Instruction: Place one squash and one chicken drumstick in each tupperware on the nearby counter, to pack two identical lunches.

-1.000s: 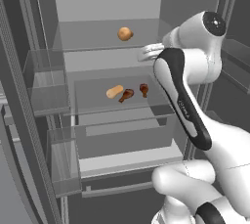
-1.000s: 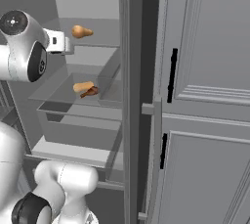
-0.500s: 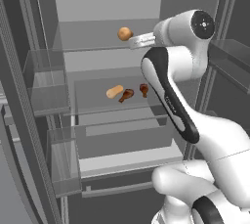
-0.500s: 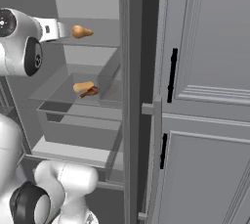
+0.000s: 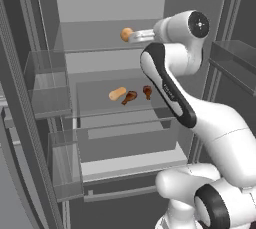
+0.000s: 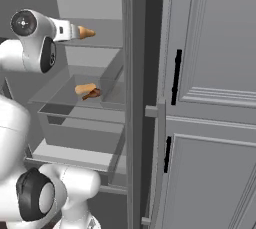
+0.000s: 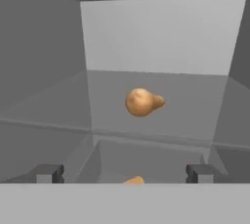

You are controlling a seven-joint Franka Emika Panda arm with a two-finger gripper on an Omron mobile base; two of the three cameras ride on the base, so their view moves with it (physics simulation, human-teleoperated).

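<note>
Closer now to the squash (image 7: 142, 101) at frame centre, the end effector (image 7: 123, 173) hangs open, empty.

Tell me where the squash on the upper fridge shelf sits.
The squash lies on the upper glass shelf, just ahead of the open gripper, above the lower shelf holding two drumsticks.
</note>
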